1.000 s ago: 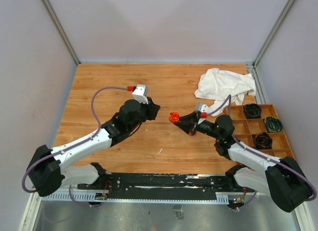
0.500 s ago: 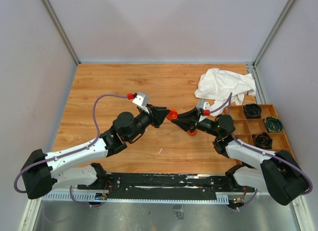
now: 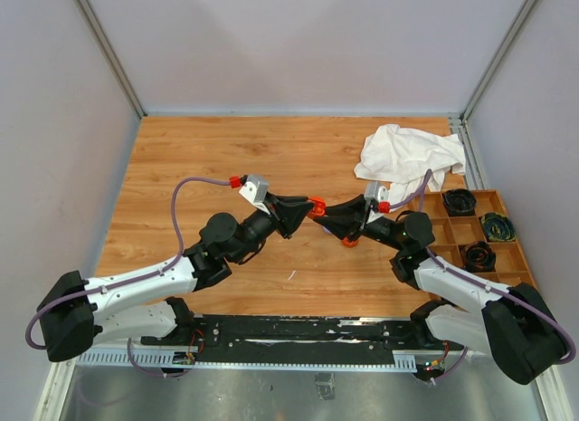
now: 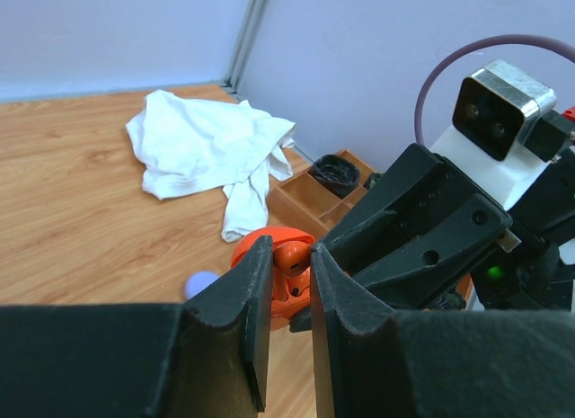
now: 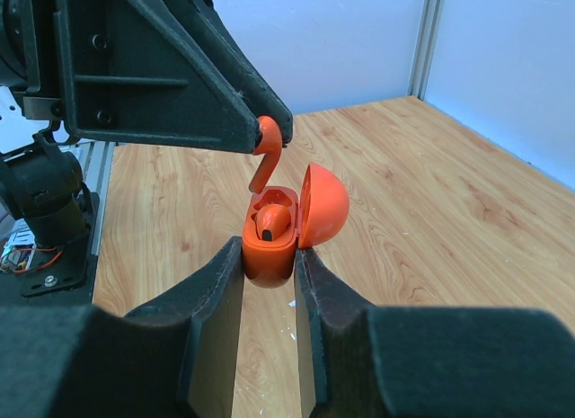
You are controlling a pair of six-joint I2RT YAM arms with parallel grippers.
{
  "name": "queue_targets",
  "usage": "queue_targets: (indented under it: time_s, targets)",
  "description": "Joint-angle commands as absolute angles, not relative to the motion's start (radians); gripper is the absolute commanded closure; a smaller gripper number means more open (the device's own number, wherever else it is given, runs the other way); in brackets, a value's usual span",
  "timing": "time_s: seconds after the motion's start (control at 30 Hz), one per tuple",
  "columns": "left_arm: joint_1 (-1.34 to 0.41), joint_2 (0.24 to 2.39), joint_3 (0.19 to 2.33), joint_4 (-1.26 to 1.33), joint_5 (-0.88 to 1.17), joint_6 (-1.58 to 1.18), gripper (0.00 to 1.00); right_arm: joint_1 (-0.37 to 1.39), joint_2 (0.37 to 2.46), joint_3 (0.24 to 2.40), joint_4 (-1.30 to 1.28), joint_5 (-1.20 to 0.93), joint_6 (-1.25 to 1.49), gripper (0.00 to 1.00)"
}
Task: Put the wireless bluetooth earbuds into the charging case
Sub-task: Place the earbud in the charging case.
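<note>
Lowering this earbud [image 5: 262, 159] well is all about the stem. My left hand [image 4: 291, 253] is closed narrow on its round head, and the stem hangs down over the open case [image 5: 269, 243]. My right hand [image 5: 269, 260] is clamped on the case body, holding it up off the table [image 3: 199, 158] with the lid [image 5: 322, 205] swung back. A seated earbud [image 5: 269, 222] already fills one socket. The free socket looks to lie just behind it, under the stem tip. I'd line the stem straight over that hole, keep it from tilting, descend slowly, and let go only once the head beds in. The risk, I judge, is the stem catching the rim.
</note>
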State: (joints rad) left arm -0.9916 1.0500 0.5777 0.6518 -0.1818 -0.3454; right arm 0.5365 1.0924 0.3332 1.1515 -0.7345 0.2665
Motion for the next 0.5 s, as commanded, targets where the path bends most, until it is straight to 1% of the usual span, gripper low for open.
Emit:
queue_targets:
  time_s: [0.0, 0.47]
  targets:
    - [-1.005, 1.053, 0.571, 0.735, -0.172, -0.325, 0.87, 0.549, 1.078, 0.339, 1.207, -0.755, 0.279, 0.99]
    - [-1.021, 1.092, 0.570, 0.753, -0.179, -0.301, 0.87, 0.549, 1.073, 0.333, 1.212, -0.749, 0.281, 0.99]
